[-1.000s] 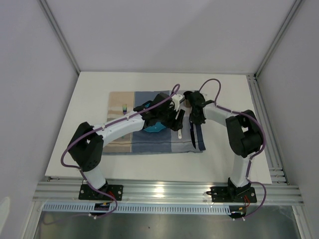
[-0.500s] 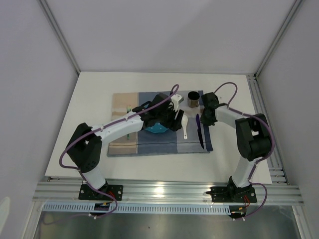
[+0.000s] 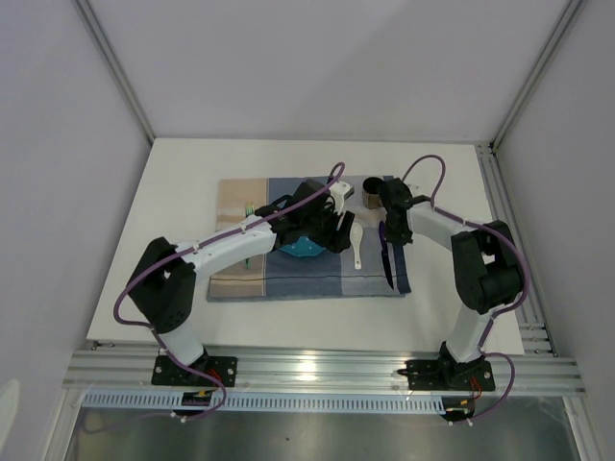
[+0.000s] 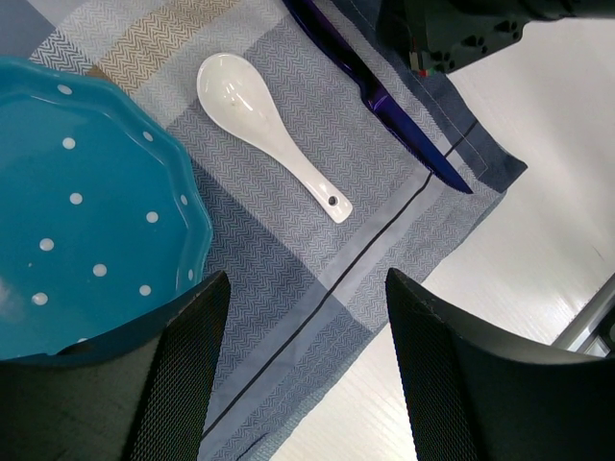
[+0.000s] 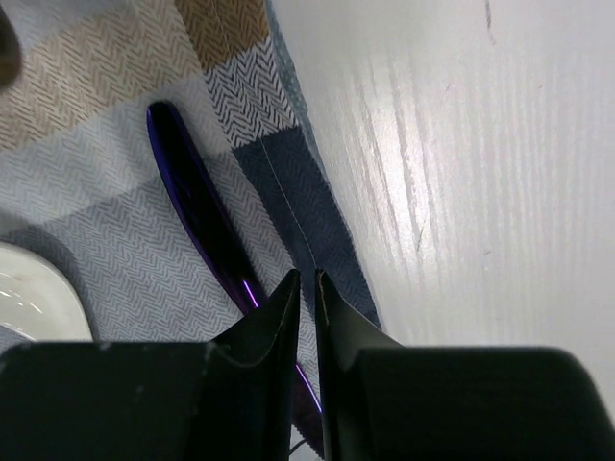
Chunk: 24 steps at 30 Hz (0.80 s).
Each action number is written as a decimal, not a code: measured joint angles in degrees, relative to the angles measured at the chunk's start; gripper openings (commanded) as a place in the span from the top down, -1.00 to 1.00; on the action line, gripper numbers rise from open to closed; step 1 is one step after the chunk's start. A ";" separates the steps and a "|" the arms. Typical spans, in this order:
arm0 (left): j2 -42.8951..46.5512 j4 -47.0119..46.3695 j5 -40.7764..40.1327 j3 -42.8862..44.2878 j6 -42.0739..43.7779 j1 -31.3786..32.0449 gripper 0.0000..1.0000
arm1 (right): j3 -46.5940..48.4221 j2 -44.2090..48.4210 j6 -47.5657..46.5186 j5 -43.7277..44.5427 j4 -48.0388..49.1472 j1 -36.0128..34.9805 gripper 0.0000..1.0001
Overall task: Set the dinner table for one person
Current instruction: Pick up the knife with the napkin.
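Progress, judged from the layout: mostly done. Under the right pincer [image 5: 306, 279] a purple knife [image 5: 197, 206] lies flat on the checked placemat [image 4: 317, 240], near its rt edge. Just beside the knife, w/ a gap, is a white ceramic spoon [image 4: 269, 120], bowl up, roughly parallel to it. Next over is a teal plate w/ white dots [image 4: 77, 221], on the mat's middle. A dark cup [image 3: 368, 198] stands at the mat's far rt corner, partly hidden by the right arm. At the mat's left there's a small green item [image 3: 248, 207], too small to name. The mat sits mid-desk, and the white desk [image 5: 461, 144] shows bare on all sides of it. What's left, prob.: final straightening and pulling both arms clear. Can't tell if a fork or napkin is missing.

Right pincer: fingers pressed nearly together, only a thin slit, nothing in it. It hangs over the knife's handle. Contact w/ the knife can't be told.

Left pincer [image 4: 306, 288]: spread wide, empty. It hovers above the mat betw. plate rim and spoon, apart from both.
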<state>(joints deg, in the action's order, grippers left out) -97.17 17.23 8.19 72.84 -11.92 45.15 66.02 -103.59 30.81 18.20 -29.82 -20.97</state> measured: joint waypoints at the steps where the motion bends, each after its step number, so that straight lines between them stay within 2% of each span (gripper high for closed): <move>1: 0.00 0.02 0.07 0.00 0.00 0.02 -0.40 | 0.63 0.00 -0.20 0.28 -0.52 -0.02 0.71; 7: -0.02 -0.04 1.40 0.00 -0.04 0.00 -0.39 | 3.69 0.00 -1.38 1.25 -1.57 -0.02 0.70; 24: 1.60 -5.03 0.63 -2.38 -0.02 0.00 -0.42 | 2.56 -1.88 -2.12 -0.63 1.51 -0.09 0.67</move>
<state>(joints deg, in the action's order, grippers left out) -95.57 12.21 8.82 70.46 -11.94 45.15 68.58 -105.47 28.69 17.56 -28.32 -21.06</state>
